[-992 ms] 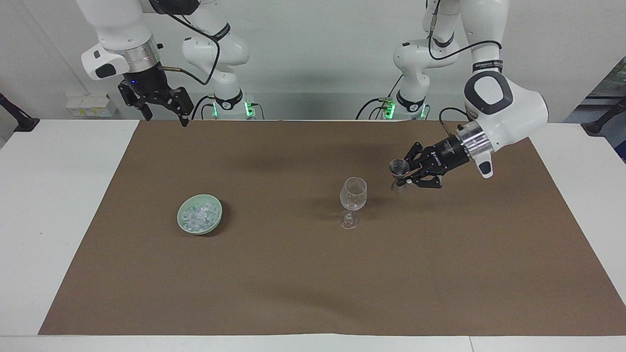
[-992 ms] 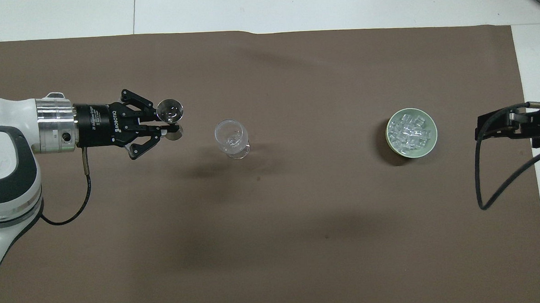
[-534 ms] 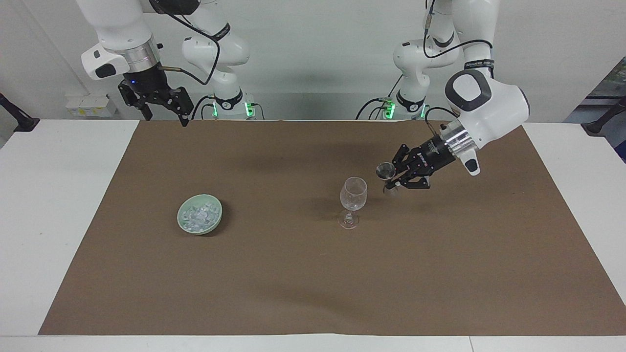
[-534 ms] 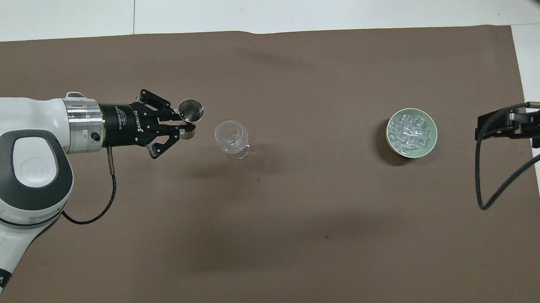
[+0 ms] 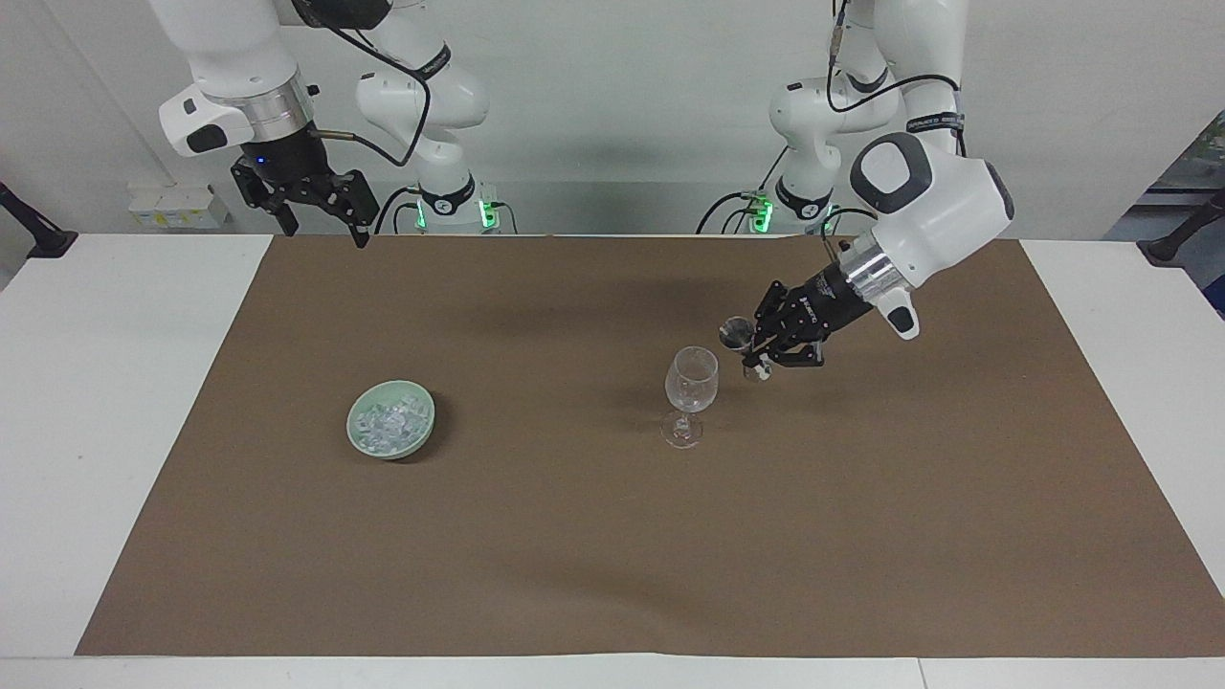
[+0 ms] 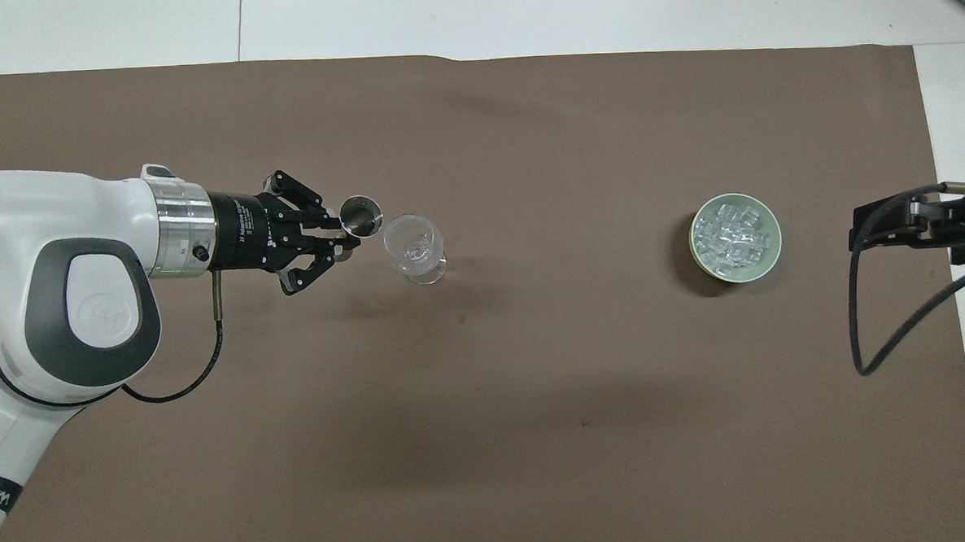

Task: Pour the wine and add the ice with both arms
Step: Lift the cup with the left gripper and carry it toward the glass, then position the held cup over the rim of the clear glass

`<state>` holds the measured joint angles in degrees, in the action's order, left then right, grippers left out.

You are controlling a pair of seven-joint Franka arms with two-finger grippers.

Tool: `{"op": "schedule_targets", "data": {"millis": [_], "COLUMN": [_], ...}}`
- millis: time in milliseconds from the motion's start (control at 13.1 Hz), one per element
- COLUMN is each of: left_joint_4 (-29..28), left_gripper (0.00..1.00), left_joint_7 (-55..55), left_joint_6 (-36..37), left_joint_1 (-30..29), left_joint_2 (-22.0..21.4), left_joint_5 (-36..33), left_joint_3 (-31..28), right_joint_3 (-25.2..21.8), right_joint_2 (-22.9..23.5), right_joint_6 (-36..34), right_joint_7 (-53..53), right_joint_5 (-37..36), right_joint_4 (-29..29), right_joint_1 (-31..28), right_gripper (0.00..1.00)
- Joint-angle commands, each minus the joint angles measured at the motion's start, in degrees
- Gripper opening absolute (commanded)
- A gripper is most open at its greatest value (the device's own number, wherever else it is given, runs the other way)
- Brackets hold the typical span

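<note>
1. Broadly, a brown mat (image 5: pixel 612 536) covers the table (image 5: pixel 115 431), and everything stands on it; the pouring step is in hand, the ice step not yet begun.
2. Of the two arms, the left arm (image 5: pixel 928 206) reaches low over the mat; the right arm (image 5: pixel 239 67) waits raised at its own end of the table.
3. Next, the left gripper (image 5: pixel 756 352) is clamped shut on a small metal measuring cup (image 6: pixel 361 215), held tilted in the air just beside the rim of the wine glass (image 5: pixel 691 381); the right gripper (image 5: pixel 321 225) hangs with fingers spread, holding nothing.
4. Then the green bowl (image 6: pixel 765 219) sits toward the right arm's end, well apart from the glass; the ice (image 6: pixel 725 240) lies heaped inside it.
5. Lastly, my judgement: the next move calls for bringing the cup's lip over the glass's mouth and tipping it further, gently, since the stemmed glass could topple if nudged.
</note>
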<state>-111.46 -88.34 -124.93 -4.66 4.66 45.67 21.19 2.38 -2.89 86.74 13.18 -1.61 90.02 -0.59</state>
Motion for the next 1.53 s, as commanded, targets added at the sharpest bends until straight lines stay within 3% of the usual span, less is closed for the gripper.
{"op": "schedule_targets", "data": {"millis": [0,687,1144,1450], "left_joint_4": [-1.48,0.54,4.93,4.94], "left_gripper": [0.0,0.0,0.0,0.0], "left_joint_7": [-4.36,-11.41,-21.51,-22.75], "left_joint_6": [-1.89,-2.16,-1.89,-1.98], "left_joint_1": [1.23,1.32,1.41,1.32], "left_joint_2": [-1.76,-1.76,0.7,0.71], "left_joint_5": [-5.56,-18.24,-32.64,-34.33], "left_joint_3": [0.6,3.42,6.04,6.76], "right_joint_3": [0.25,0.34,0.34,0.34], "right_joint_2": [-0.36,-0.36,-0.36,-0.36], "right_joint_6": [-0.17,-0.17,-0.17,-0.35], "right_joint_7": [-1.22,-1.48,-1.57,-1.66], "right_joint_5": [0.82,0.82,0.82,0.82], "right_joint_4": [-0.02,-0.02,-0.02,-0.02], "right_joint_1": [-0.64,-0.55,-0.37,-0.37], "right_gripper": [1.0,1.0,1.0,1.0]}}
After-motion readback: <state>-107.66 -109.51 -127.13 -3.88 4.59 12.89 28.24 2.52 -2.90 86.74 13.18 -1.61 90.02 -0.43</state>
